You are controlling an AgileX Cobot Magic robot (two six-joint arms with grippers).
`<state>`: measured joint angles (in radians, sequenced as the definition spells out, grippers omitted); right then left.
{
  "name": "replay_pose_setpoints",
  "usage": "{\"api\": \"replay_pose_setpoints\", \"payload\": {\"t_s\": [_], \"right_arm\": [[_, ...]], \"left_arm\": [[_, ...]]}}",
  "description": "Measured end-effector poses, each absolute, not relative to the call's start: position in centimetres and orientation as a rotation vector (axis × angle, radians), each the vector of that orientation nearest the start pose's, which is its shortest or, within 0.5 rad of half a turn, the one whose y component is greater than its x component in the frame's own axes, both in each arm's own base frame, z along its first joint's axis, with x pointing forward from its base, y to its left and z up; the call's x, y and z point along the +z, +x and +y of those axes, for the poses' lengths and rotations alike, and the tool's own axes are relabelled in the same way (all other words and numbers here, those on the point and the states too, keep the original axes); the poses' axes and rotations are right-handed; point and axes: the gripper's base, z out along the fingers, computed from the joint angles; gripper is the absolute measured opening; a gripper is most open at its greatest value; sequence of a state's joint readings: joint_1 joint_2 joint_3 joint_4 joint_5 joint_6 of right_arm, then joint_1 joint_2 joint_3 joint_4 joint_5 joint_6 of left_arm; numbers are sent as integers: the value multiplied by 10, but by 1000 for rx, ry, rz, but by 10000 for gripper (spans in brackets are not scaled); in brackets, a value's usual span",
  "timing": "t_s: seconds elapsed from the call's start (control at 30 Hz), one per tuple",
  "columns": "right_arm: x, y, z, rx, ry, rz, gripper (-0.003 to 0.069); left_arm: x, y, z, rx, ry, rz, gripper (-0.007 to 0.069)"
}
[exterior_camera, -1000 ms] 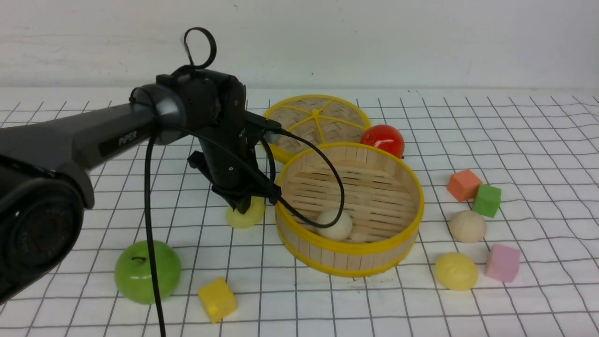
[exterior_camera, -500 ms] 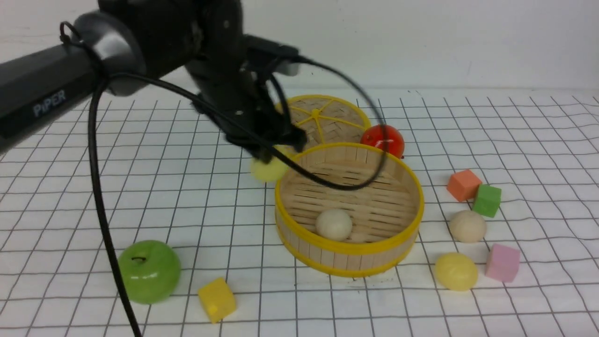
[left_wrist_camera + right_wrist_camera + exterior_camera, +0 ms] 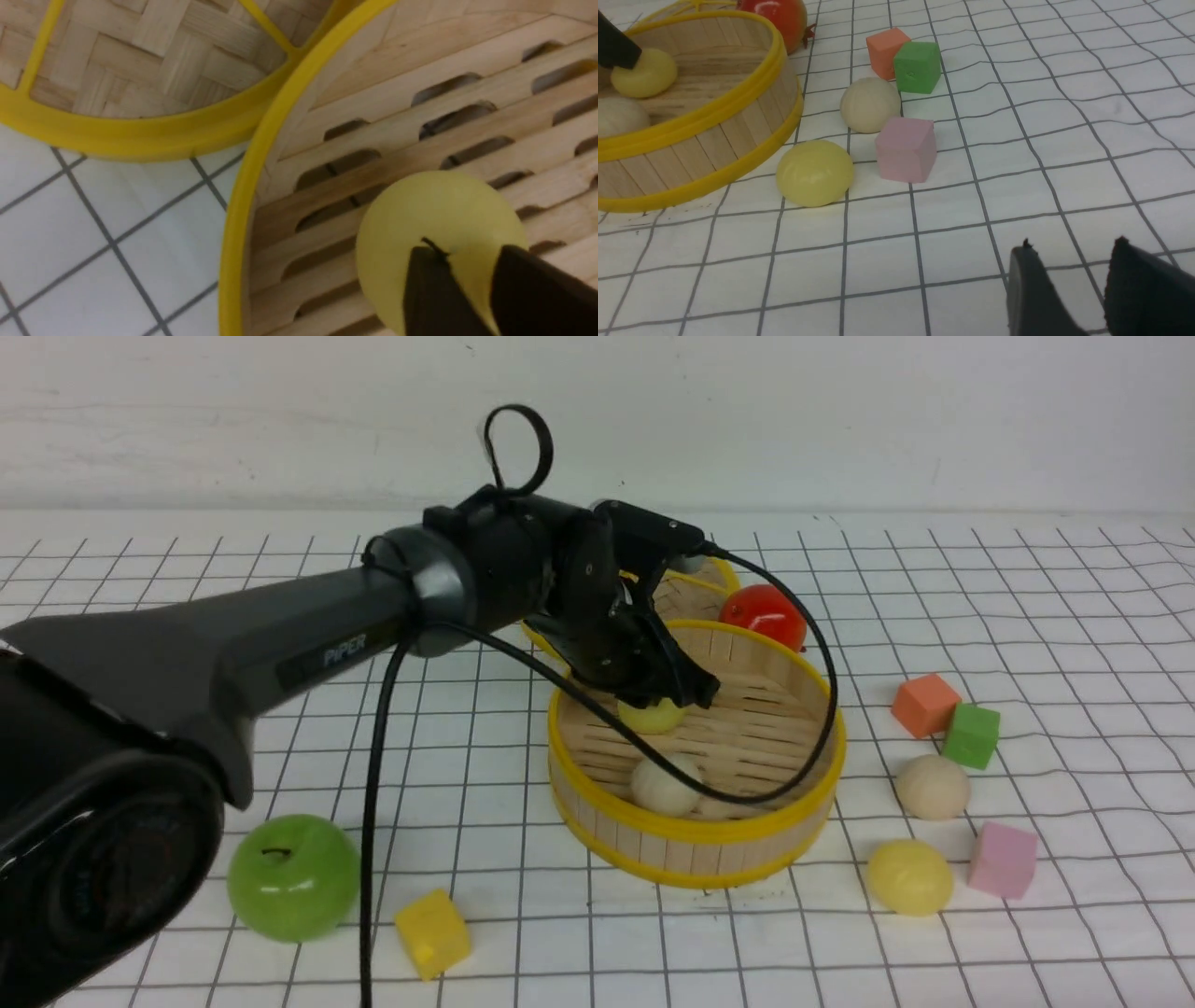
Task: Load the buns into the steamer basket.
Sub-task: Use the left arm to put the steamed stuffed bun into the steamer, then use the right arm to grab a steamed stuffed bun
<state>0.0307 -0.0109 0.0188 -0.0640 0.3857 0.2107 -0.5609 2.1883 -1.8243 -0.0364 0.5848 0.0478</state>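
Observation:
My left gripper [image 3: 667, 705] is opening to release a pale yellow bun [image 3: 652, 717] inside the steamer basket [image 3: 709, 829], just above the slatted floor near the far-left wall. The left wrist view shows the bun [image 3: 434, 210] between my fingertips [image 3: 425, 266]. An off-white bun [image 3: 665, 786] lies on the basket floor. To the basket's right, an off-white bun [image 3: 933, 787] and a pale yellow bun [image 3: 910, 876] lie on the cloth. My right gripper [image 3: 1073, 247] is open and empty, low over the cloth, on the nearer side of those two buns [image 3: 815, 172].
The woven lid [image 3: 695, 588] and a red tomato [image 3: 764, 614] lie behind the basket. A green apple [image 3: 293, 877] and a yellow cube [image 3: 432, 933] are front left. Orange [image 3: 924, 705], green [image 3: 971, 735] and pink [image 3: 1003, 860] cubes sit close to the loose buns.
My left gripper lifted the pale yellow bun from the cloth left of the basket, carried it over the rim and lowered it inside. The other buns have not moved.

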Motion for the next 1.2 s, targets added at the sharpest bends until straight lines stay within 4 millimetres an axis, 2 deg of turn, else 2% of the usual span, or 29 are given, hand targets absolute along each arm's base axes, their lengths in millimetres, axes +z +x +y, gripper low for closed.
{"api": "replay_pose_setpoints", "payload": {"t_s": [0.03,0.07,0.1,0.13,0.17,0.23,0.3,0.33,0.37,0.43,0.47,0.53,0.6,0.63,0.67,0.8,0.83,0.87,0.9,0.93,0.97,1.03,1.07,1.1,1.13,1.17,1.2], "right_arm": [[173,52,-1,103,130,1873,241],[173,52,-1,103,130,1873,241],[173,52,-1,103,130,1873,241],[173,52,-1,103,130,1873,241],[173,52,-1,103,130,1873,241],[173,52,-1,103,130,1873,241],[173,52,-1,103,130,1873,241],[173,52,-1,103,130,1873,241],[173,52,-1,103,130,1873,241],[173,52,-1,103,130,1873,241],[173,52,-1,103,130,1873,241],[173,52,-1,103,130,1873,241],[173,52,-1,103,130,1873,241],[173,52,-1,103,130,1873,241],[173,52,-1,103,130,1873,241],[173,52,-1,103,130,1873,241],[173,52,-1,103,130,1873,241],[173,52,-1,102,129,1873,241],[173,52,-1,105,131,1868,241],[173,52,0,107,133,1866,241],[174,53,1,153,169,1848,241],[176,54,2,228,227,1804,241],[182,55,4,331,309,1735,241],[186,56,4,397,361,1685,241],[186,56,4,409,371,1675,241],[192,56,4,503,445,1595,241],[195,57,4,538,473,1565,241]], "left_arm": [[215,424,-268,-269,702,2345,289],[215,424,-268,-270,700,2346,289],[215,424,-268,-274,687,2354,367],[216,423,-267,-275,683,2358,376],[219,421,-266,-278,670,2376,445],[234,413,-262,-278,667,2406,512],[249,407,-259,-279,671,2408,524],[271,397,-255,-289,653,2414,517],[290,389,-250,-303,635,2403,501],[325,372,-240,-332,590,2395,422],[347,359,-232,-348,569,2370,352],[375,339,-220,-373,549,2316,239],[394,314,-205,-406,531,2269,76],[399,301,-197,-428,523,2247,20],[397,288,-190,-448,522,2234,-13],[389,229,-159,-545,504,2154,-13],[390,229,-159,-542,509,2143,-13],[381,206,-145,-569,501,2100,-13],[374,191,-136,-581,494,2073,-13],[372,188,-134,-586,488,2069,-13],[359,169,-122,-600,473,2030,-13],[343,148,-108,-625,436,1990,-13],[328,128,-94,-657,384,1935,-13],[317,117,-86,-672,353,1906,-13],[313,117,-86,-668,351,1913,-13],[297,100,-72,-691,299,1840,-13],[287,94,-67,-691,282,1817,-13]]}}
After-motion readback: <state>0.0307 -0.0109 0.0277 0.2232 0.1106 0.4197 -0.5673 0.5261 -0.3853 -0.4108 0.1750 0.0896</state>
